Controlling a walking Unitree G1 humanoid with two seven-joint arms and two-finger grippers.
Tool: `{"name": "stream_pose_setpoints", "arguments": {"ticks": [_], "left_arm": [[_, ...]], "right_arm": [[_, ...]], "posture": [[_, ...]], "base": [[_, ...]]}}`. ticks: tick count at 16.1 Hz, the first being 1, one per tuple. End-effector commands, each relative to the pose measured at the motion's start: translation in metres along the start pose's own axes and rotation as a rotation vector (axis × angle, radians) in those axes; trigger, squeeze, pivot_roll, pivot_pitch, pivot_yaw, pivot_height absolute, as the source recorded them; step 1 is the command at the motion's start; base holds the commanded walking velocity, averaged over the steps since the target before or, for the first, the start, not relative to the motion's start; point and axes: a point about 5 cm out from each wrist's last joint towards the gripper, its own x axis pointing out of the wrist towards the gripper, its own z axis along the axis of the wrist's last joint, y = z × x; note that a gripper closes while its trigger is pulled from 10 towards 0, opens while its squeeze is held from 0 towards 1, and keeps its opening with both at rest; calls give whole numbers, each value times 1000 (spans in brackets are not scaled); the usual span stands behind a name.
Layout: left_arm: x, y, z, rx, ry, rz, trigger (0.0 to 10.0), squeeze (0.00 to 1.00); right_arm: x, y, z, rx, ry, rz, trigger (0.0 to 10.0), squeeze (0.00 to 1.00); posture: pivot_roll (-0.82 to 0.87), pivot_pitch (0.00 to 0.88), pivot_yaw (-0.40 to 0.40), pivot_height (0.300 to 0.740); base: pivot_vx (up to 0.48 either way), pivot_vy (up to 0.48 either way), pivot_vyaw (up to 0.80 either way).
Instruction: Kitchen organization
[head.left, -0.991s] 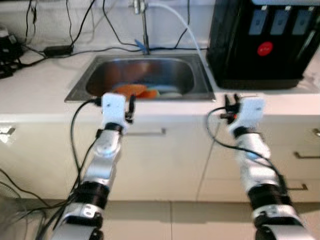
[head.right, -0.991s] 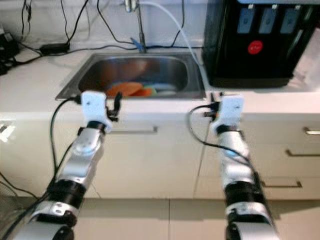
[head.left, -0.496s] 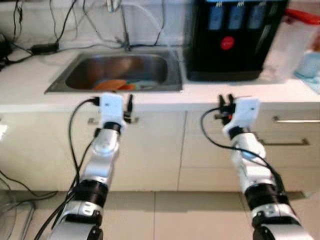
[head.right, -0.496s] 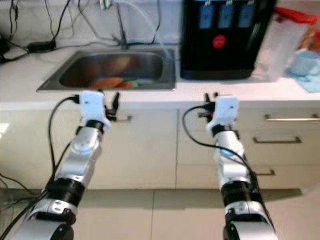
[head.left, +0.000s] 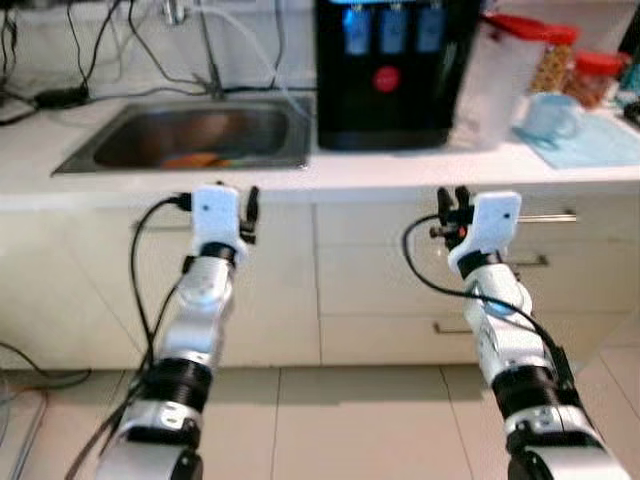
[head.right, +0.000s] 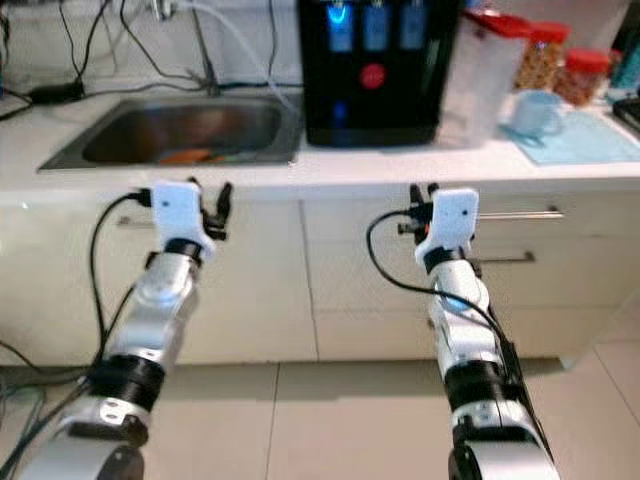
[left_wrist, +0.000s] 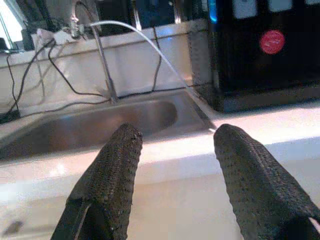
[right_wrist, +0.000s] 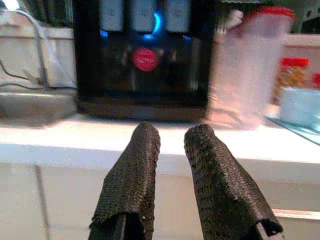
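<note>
Both tools hover empty before the white bench (head.left: 400, 170) — left tool (left_wrist: 172, 145) wide, right tool (right_wrist: 172, 137) narrow. The tall clear red-lidded plastic jug (head.left: 497, 75) looks light, slippery — grip mid-body.

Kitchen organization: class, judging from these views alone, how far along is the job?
Done: nothing visibly. The orange item lies in the sink; the clear pitcher, jars and blue mug stand on the counter.
In hand: nothing. The left gripper is open and the right gripper holds nothing, both in front of the cabinets.
Left: apparently all the sorting.
</note>
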Motion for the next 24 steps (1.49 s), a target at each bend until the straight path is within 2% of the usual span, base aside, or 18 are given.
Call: {"name": "stream_pose_setpoints", "arguments": {"ticks": [1, 5, 9, 11, 13, 16, 18, 21, 22, 23, 24], "left_arm": [[0, -10, -4, -21, 32, -44, 10000, 0], [-7, -15, -19, -31, 90, -76, 10000, 0], [-20, -7, -48, -13, 201, -64, 10000, 0], [-37, -5, -76, -41, 321, -60, 10000, 0], [-51, -3, -95, 8, 397, -69, 10000, 0], [-76, 1, -121, 31, 519, -70, 10000, 0], [-98, 4, -140, 37, 622, -69, 10000, 0], [-138, 10, -167, 19, 794, -48, 10000, 0], [-142, 10, -170, 17, 811, -46, 10000, 0], [-146, 10, -173, -7, 854, -35, 10000, 0], [-163, 13, -181, 5, 917, -28, 10000, 0]], "right_arm": [[1, -6, 2, -8, -4, -13, 10000, 0], [1, -7, -1, -10, 12, -12, 10000, 0], [-5, -6, -18, -8, 86, -7, 10000, 0], [-14, -7, -34, -17, 152, -4, 10000, 0], [-22, -9, -48, -19, 209, -15, 10000, 0], [-42, -10, -74, -26, 327, -2, 10000, 0], [-60, -9, -96, -44, 433, 6, 10000, 0], [-104, -7, -134, -50, 648, 20, 10000, 0], [-110, -7, -138, -53, 672, 21, 10000, 0], [-125, -5, -147, -55, 740, 31, 10000, 0], [-143, -3, -158, -53, 812, 39, 10000, 0]], "posture": [[-22, 0, 65, 740], [-20, 0, 63, 740], [-21, 0, 58, 740], [-27, 0, 63, 740], [-27, 0, 63, 740], [-27, 0, 61, 740], [-28, 0, 62, 740], [-32, 0, 63, 740], [-32, 0, 63, 740], [-29, 0, 62, 740], [-36, 0, 62, 740]], "base": [[0, 0, 0], [0, 0, 0], [0, 0, 0], [0, 0, 0], [0, 0, 0], [0, 0, 0], [0, 0, 0], [0, 0, 0], [0, 0, 0], [0, 0, 0], [0, 0, 0]]}}
